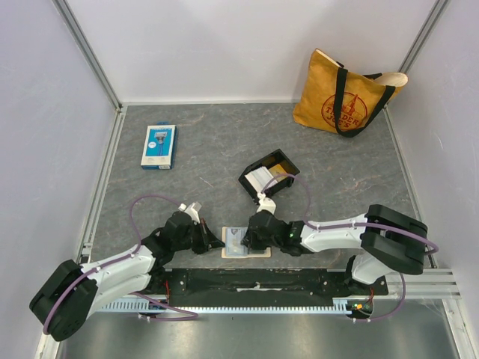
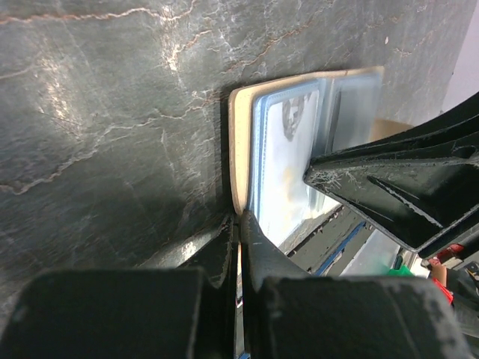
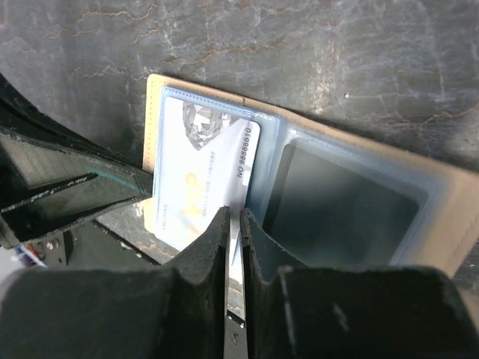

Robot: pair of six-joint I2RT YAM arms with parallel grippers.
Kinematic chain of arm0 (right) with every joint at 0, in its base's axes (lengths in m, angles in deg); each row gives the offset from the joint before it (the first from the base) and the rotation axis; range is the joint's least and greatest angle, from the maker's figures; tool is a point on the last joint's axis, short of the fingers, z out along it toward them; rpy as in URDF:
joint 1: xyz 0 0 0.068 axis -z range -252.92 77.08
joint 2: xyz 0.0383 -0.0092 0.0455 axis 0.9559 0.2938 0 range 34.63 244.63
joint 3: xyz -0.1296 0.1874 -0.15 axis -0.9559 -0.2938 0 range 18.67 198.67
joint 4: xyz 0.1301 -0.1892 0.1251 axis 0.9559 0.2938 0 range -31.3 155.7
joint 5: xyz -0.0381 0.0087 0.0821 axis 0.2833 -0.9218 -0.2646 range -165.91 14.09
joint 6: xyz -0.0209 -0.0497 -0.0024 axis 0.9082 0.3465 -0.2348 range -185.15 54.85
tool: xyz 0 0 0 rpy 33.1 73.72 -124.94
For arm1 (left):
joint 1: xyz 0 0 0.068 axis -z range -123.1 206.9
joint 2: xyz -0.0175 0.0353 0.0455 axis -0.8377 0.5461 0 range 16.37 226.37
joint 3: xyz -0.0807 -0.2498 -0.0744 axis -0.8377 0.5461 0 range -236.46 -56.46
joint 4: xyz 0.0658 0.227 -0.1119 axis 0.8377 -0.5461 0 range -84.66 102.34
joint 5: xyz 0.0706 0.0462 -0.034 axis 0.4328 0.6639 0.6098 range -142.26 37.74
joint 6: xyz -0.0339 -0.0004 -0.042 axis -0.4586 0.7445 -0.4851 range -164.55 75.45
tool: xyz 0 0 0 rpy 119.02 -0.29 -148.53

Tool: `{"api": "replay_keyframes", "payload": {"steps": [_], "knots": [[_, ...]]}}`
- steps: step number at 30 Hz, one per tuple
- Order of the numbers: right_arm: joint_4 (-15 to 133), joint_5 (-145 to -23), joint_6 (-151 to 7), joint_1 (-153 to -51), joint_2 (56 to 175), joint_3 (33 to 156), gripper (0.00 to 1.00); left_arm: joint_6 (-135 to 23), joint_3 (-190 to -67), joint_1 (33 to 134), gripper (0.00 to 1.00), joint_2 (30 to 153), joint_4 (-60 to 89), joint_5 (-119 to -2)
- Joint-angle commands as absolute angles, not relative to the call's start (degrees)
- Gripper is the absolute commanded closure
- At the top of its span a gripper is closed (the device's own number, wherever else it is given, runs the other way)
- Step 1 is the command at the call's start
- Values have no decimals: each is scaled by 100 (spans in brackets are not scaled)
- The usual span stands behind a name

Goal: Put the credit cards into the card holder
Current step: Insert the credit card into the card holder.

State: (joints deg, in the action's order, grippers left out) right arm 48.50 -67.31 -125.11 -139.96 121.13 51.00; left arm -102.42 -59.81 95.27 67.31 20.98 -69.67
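Note:
The tan card holder (image 1: 258,253) lies open near the table's front edge, its clear pockets facing up (image 3: 441,202). My left gripper (image 2: 241,221) is shut on the holder's tan left edge (image 2: 238,149). A white credit card (image 3: 198,172) printed VIP sits partly inside the left pocket, its near end sticking out. My right gripper (image 3: 233,213) is closed down on that near end, with the card's edge showing in the thin gap between the jaws. The right pocket (image 3: 337,209) looks dark. More credit cards lie in the black tray (image 1: 269,176).
A blue-and-white flat package (image 1: 159,146) lies at the back left. A yellow tote bag (image 1: 348,93) leans in the back right corner. Both arms meet over the holder, close to the metal rail (image 1: 299,299) at the front.

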Motion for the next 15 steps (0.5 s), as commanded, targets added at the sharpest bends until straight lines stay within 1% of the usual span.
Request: {"api": "replay_keyframes", "payload": {"steps": [1, 3, 5, 7, 8, 10, 11, 12, 15], "knots": [[6498, -5573, -12351, -14129, 12304, 5969, 83, -10397, -5901, 9540, 98, 6647, 2122, -6922], [6879, -5290, -12298, -14156, 12270, 6138, 74, -10388, -5892, 9522, 98, 6577, 2060, -6896], [6924, -5148, -12228, -14191, 12138, 6173, 72, -10388, -5883, 9531, 98, 6498, 1981, -6878], [7055, -4990, -12202, -14209, 12050, 6252, 68, -10379, -5883, 9531, 98, 6427, 1902, -6843], [7091, -4946, -12140, -14235, 12015, 6296, 67, -10362, -5892, 9548, 98, 6375, 1850, -6834], [7126, -4902, -12070, -14235, 11962, 6358, 69, -10370, -5901, 9540, 98, 6287, 1770, -6808], [7135, -4910, -12052, -14244, 11945, 6375, 72, -10379, -5892, 9548, 98, 6243, 1744, -6790], [7109, -4945, -11991, -14244, 11910, 6401, 79, -10388, -5883, 9540, 98, 6199, 1735, -6782], [7013, -5051, -11815, -14252, 11787, 6411, 89, -10405, -5892, 9531, 98, 6146, 1735, -6755]]}}
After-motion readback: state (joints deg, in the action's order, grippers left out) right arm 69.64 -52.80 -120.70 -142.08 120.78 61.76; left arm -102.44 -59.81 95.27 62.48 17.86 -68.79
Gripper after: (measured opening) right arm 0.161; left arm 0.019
